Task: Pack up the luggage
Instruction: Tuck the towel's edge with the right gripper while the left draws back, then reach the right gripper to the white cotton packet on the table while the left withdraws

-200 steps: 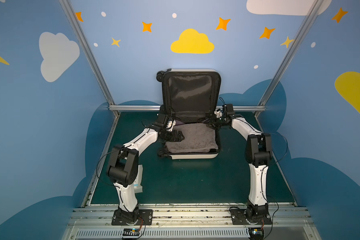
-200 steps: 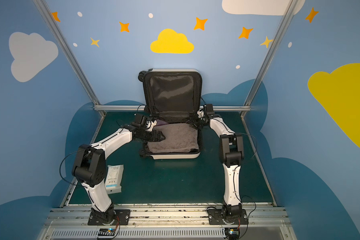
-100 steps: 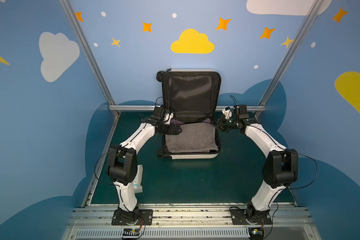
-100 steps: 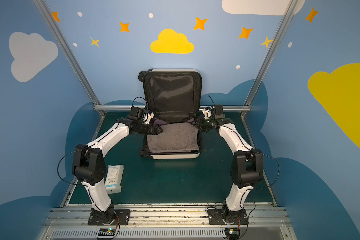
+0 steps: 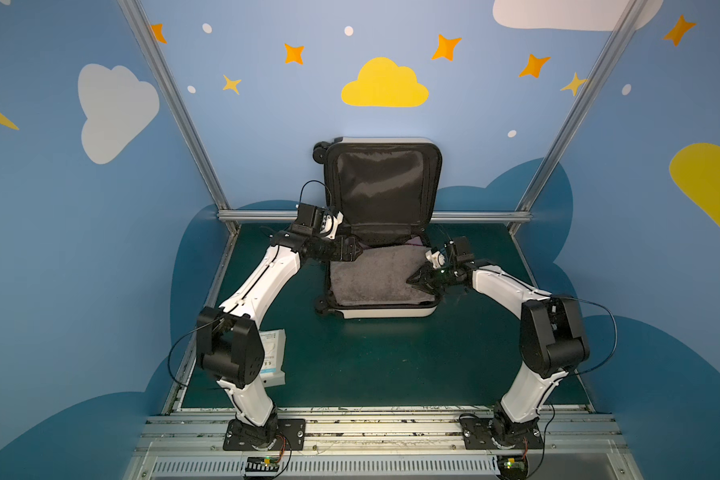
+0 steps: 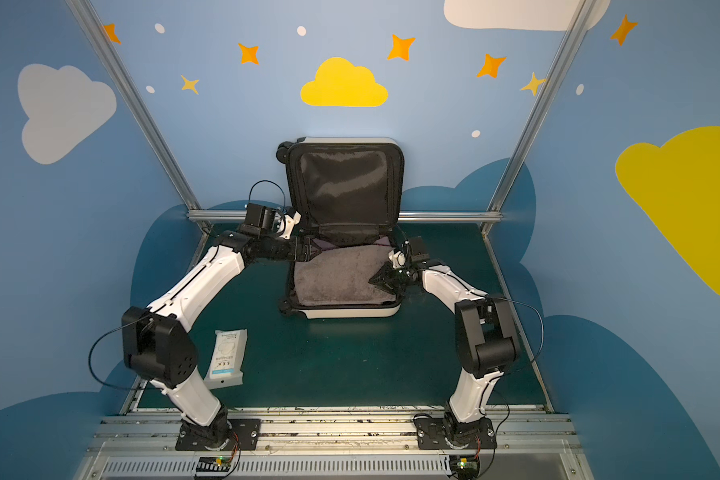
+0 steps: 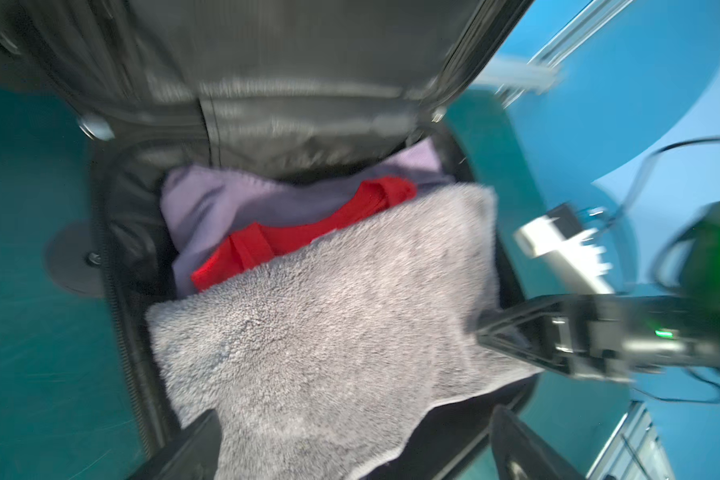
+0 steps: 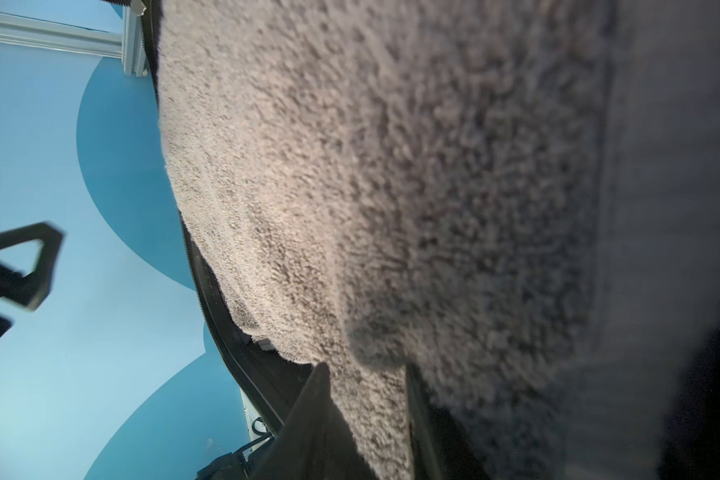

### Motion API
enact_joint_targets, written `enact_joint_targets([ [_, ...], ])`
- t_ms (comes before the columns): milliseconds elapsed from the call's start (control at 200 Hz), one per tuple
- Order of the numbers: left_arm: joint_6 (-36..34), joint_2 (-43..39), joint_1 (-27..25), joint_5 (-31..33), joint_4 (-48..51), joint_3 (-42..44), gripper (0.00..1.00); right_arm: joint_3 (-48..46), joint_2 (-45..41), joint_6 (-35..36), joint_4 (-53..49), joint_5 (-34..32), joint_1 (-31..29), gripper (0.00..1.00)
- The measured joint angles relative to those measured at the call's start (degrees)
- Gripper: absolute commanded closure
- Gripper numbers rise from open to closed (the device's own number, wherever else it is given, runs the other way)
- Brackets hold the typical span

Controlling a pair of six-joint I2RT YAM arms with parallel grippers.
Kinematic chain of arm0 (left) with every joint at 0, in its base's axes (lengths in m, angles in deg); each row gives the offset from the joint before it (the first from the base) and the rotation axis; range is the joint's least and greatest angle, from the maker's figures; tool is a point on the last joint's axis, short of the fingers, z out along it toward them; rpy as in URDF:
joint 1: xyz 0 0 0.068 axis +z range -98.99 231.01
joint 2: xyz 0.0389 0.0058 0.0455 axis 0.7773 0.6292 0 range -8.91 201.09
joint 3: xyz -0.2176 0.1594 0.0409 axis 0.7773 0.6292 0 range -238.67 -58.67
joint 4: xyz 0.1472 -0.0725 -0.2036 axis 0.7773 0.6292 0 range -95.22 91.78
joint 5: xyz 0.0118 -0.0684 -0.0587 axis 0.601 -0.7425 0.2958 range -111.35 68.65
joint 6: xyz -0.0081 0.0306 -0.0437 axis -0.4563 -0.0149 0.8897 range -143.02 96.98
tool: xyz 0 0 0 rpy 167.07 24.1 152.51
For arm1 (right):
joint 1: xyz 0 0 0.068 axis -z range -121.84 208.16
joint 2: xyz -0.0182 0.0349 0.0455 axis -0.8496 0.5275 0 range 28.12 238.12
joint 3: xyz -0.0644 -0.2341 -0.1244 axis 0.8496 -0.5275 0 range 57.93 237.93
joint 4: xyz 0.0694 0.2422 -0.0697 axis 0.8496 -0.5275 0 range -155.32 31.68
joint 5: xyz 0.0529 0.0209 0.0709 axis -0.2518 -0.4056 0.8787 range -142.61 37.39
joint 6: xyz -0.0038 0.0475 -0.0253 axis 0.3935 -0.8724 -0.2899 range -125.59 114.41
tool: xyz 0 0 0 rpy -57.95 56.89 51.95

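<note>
We are working at the luggage (image 5: 385,311), which is lying open at the back middle of the green table (image 5: 371,365), its lid standing upright against the wall and its base holding a grey towel (image 5: 375,274) on top. We are judging the step in hand to be settling that towel inside the rim, since in the left wrist view one corner by the right gripper (image 5: 415,280) is spilling over the black zipper band. Our left gripper (image 5: 350,249) is hanging empty, jaws spread wide, over the base's left corner by the hinge. The right one is sitting at the towel's right edge with jaws partly closed, and we cannot tell whether it is pinching the pile. To do this well, we are aiming to push the overhang inward and down, clear of the zipper, without dragging the layers beneath. Counting: one piece of luggage, one towel, one red garment (image 7: 308,232), one lilac garment (image 7: 225,199), one white packet (image 6: 227,353) lying unpacked beside the left arm, and two grippers.
</note>
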Motion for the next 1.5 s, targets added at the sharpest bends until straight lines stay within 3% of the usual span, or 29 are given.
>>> enact_joint_targets([
  [185, 3.1, -10.7, 4.0, 0.3, -0.7, 7.6, 0.01, 2.8, -1.8, 1.8, -2.4, -0.6, 0.1, 0.55],
  [466, 9.1, -22.9, 14.6, 3.4, 0.8, 23.0, 0.01, 6.9, -9.6, 6.1, -9.0, -2.6, 0.1, 0.15],
  [701, 15.6, -30.7, 27.4, 7.3, 1.9, 36.8, 0.01, 6.3, -11.6, 6.6, -12.3, -3.5, -0.4, 0.14],
  [836, 18.4, -33.5, 31.2, 9.6, 2.2, 42.9, 0.01, 4.2, -12.6, 6.1, -12.6, -2.8, -1.9, 0.14],
  [1066, 21.0, -37.2, 33.7, 12.9, 1.7, 50.1, 0.01, 1.5, -13.3, 5.2, -12.5, 0.0, -4.5, 0.14],
  [1502, 21.8, -38.2, 34.1, 12.7, 0.7, 58.2, 0.01, -1.6, -16.5, 3.7, -9.1, 4.2, -7.7, 0.15],
])
